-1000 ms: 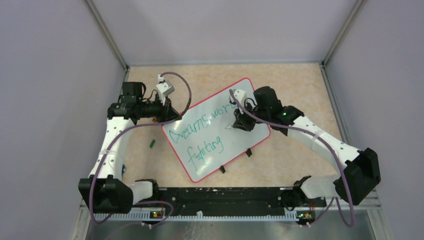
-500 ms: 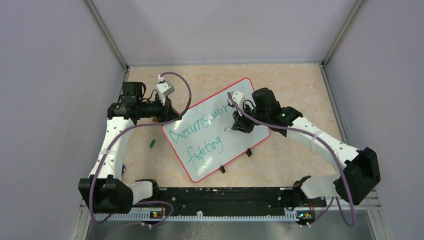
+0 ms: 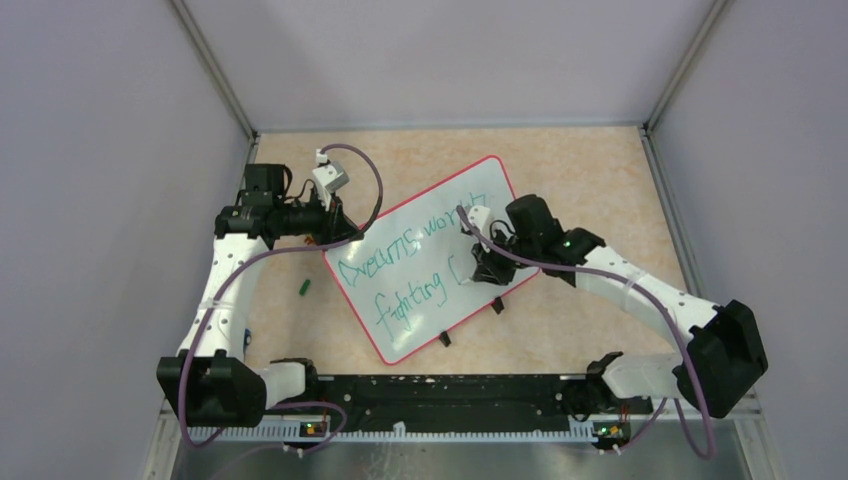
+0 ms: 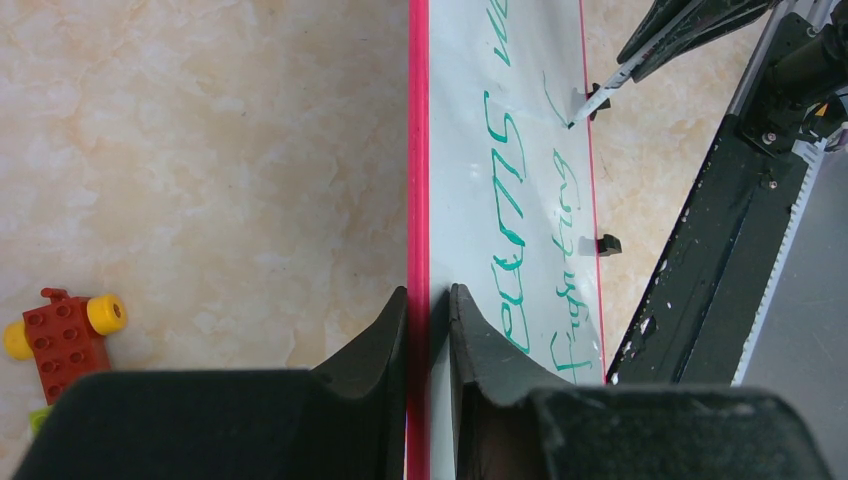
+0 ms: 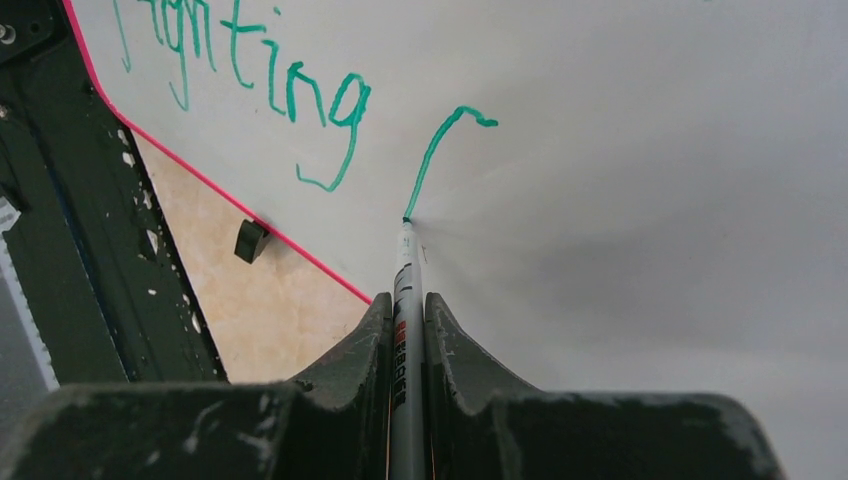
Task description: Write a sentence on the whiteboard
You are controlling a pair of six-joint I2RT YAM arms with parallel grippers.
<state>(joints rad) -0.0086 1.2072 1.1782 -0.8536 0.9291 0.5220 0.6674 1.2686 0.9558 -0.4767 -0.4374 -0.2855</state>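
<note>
Right wrist view: the right fingers (image 5: 375,330) are clamped on a marker (image 5: 403,270), its tip touching the whiteboard (image 5: 650,200) just past the green sentence (image 5: 290,80). Farther back, the left fingers (image 4: 390,330) pinch the red rim of the board, which lies askew mid-worktop (image 3: 600,170).

The whiteboard (image 3: 480,190) lies skewed in the middle of the worktop (image 3: 580,170), with the sentence (image 3: 395,245) running across it in two lines. The left tool (image 4: 428,320) pinches the board's far-left edge. Over the board's right end, the right tool (image 5: 405,330) grips a marker (image 5: 404,290), whose tip touches the board just past the lower line. Toy bricks (image 4: 65,335) lie near the left tool, and a small loose piece (image 3: 304,287) lies left of the board.
</note>
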